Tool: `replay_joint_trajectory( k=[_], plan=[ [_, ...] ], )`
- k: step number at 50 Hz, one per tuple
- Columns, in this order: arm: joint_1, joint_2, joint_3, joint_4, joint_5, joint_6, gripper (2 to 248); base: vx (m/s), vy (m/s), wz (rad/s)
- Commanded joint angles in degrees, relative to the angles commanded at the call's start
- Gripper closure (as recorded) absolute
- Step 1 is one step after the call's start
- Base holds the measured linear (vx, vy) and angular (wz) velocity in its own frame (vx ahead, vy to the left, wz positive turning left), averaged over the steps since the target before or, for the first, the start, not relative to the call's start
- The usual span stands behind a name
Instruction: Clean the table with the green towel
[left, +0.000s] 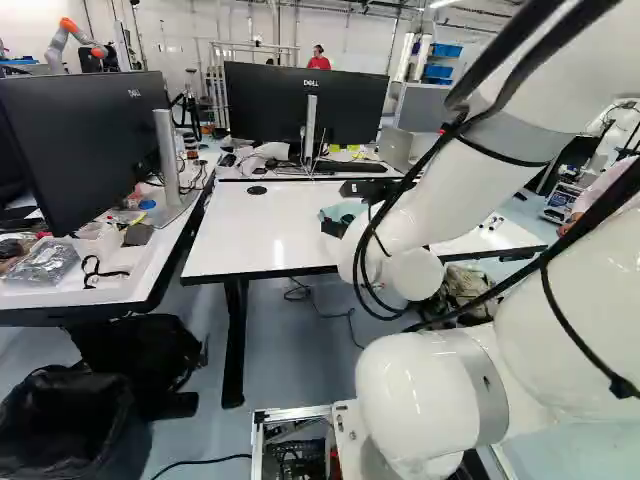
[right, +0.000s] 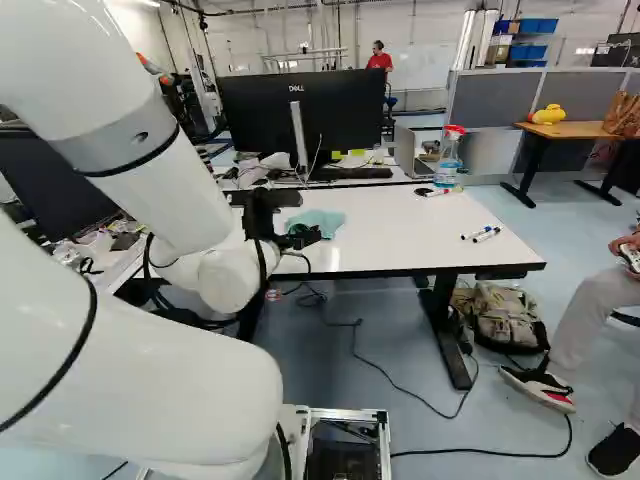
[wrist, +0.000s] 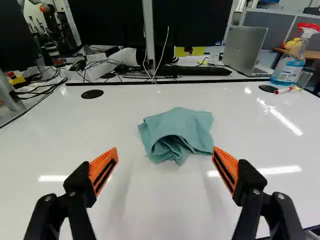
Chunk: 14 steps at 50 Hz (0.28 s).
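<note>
Fingers (right: 300, 238) spread wide apart, the arm (right: 178, 195) reaches forward at the table (right: 400, 225) (green towel (wrist: 175, 131) crumpled just ahead).

"DELL" stands on the middle monitor (left: 265, 105) — and on the left monitor (left: 80, 140). The spray bottle (wrist: 287, 67) bears a label — its print unreadable.

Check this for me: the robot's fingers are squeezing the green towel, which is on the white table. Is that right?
Not quite: the fingers aren't squeezing anything. The wrist view shows them spread open, with the green towel crumpled ahead of them. It is indeed on the white table.
</note>
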Motion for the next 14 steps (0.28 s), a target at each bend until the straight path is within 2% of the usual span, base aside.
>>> replay_joint_trajectory(
  k=[14],
  plan=[
    [0.0, 0.0, 0.0, 0.0, 0.0, 0.0, 3, 0.0, 0.0, 0.0]
  ],
)
